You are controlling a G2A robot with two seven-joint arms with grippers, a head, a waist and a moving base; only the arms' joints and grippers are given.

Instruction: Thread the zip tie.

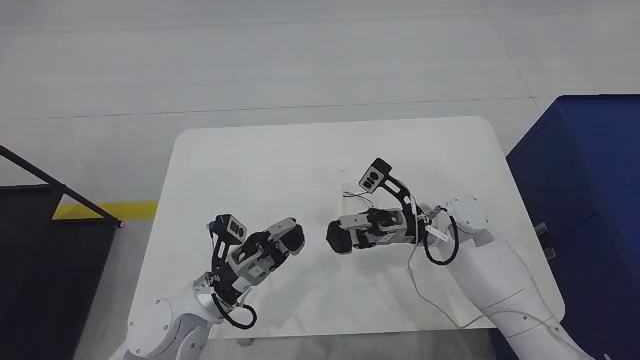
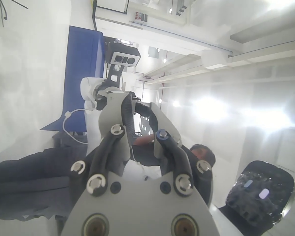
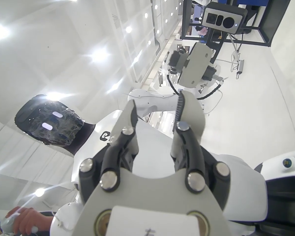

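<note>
White table (image 1: 300, 160) on a pale shop floor, seen from above. The zip ties (image 1: 354, 196) lie in a small loose tangle on the tabletop, just past the right arm's wrist, and nothing is touching them. Both arms sit low near the front edge. The left gripper (image 1: 288, 237) and right gripper (image 1: 336, 238) point at each other, close but apart, and neither is on the ties.

Left wrist view next: the zip ties (image 2: 4, 4) show as thin dark strips flat on the table, well away from the fingers. The left gripper (image 2: 134, 100) looks slightly open at the tips. I can't spot anything between them, so it's empty as far as I can tell.

Right wrist view: the right gripper (image 3: 156, 99) is about a third open, pads apart, holding and touching nothing.

My take on handling: these ties weigh nothing, they're springy and slick, and lying flat they'll be fiddly to pinch. I'd grab one by the blocky head end. The other gripper should take the strap close to its tip so it doesn't flop while aiming for the slot.
</note>
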